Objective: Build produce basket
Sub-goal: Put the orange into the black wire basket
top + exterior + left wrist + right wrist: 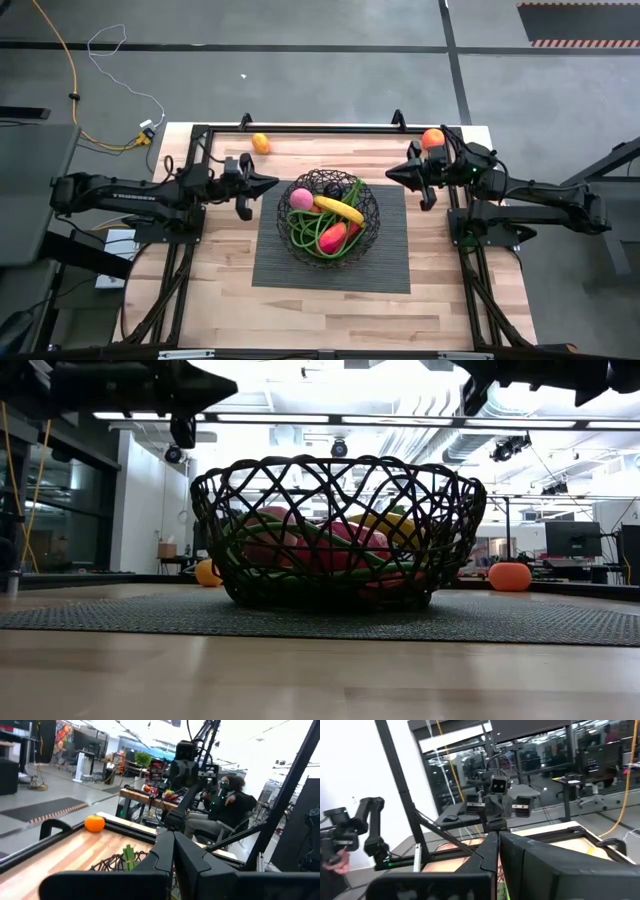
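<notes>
High view: basket (329, 216) sits centred on the dark ribbed mat (390, 265), mid-table (220, 300). Inside it: pink peach (301, 198), yellow banana (340, 208), red pepper (333, 238), green beans (305, 238) curling round the bottom, a dark round fruit (331, 190) near the back. Two fruits lie outside: an oblong yellow-orange one (260, 142) on the wood near the far edge, left of the basket; an orange at the far right corner, just beside the right arm. Left pincer (268, 184) hangs just left of the basket rim, fingers drawn together to a point, empty. Right pincer (391, 174) sits just right of the rim, likewise pinched closed, holding nothing.

Low view: basket (338, 532) upright on the mat (520, 618), produce showing through the mesh. The orange and (510, 576) the oblong fruit rest on the table behind, one to each side. Arms dark overhead.

Left wrist view: own fingers (165, 851) pressed together; orange (94, 823) on the wood by the table's frame; a seated person (225, 805) beyond.

Right wrist view: fingers (492, 854) meet, nothing between; the left arm (495, 795) faces across.
</notes>
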Action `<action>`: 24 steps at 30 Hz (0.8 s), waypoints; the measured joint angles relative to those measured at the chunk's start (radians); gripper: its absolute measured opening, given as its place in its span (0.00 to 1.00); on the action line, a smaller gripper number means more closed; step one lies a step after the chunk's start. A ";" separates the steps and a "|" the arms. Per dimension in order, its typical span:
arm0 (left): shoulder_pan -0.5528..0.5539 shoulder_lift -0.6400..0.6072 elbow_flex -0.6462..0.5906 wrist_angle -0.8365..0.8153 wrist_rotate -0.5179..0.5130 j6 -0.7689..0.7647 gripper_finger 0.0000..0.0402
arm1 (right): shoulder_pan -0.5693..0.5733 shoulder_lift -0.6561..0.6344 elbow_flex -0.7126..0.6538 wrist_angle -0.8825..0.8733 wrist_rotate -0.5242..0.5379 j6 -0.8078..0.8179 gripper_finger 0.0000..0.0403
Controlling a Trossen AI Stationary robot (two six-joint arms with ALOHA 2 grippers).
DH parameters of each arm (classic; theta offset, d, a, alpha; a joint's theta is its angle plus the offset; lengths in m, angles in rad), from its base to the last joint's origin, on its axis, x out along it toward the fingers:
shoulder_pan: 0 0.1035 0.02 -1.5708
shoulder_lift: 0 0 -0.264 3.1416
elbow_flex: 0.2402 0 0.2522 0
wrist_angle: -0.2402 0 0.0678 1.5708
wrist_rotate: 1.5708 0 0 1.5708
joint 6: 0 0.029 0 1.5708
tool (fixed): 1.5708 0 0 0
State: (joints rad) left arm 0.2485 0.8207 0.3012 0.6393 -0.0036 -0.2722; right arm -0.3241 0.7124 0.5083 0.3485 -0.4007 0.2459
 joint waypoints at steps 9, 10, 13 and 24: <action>0.000 -0.003 0.000 -0.007 0.000 0.005 0.00 | 0.000 0.000 0.001 0.085 -0.300 0.040 0.00; 0.000 -0.003 0.000 -0.008 0.000 0.005 0.00 | 0.000 0.000 0.001 0.116 -0.325 0.053 0.00; 0.000 -0.003 0.000 -0.013 0.000 0.003 0.00 | 0.000 -0.001 0.001 0.193 -0.364 0.070 0.00; 0.000 -0.003 0.000 -0.014 0.000 0.002 0.00 | 0.000 0.001 0.001 0.172 -0.225 0.070 0.00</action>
State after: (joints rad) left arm 0.2485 0.8173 0.3011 0.6254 -0.0036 -0.2705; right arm -0.3244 0.7132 0.5095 0.5204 -0.6255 0.3159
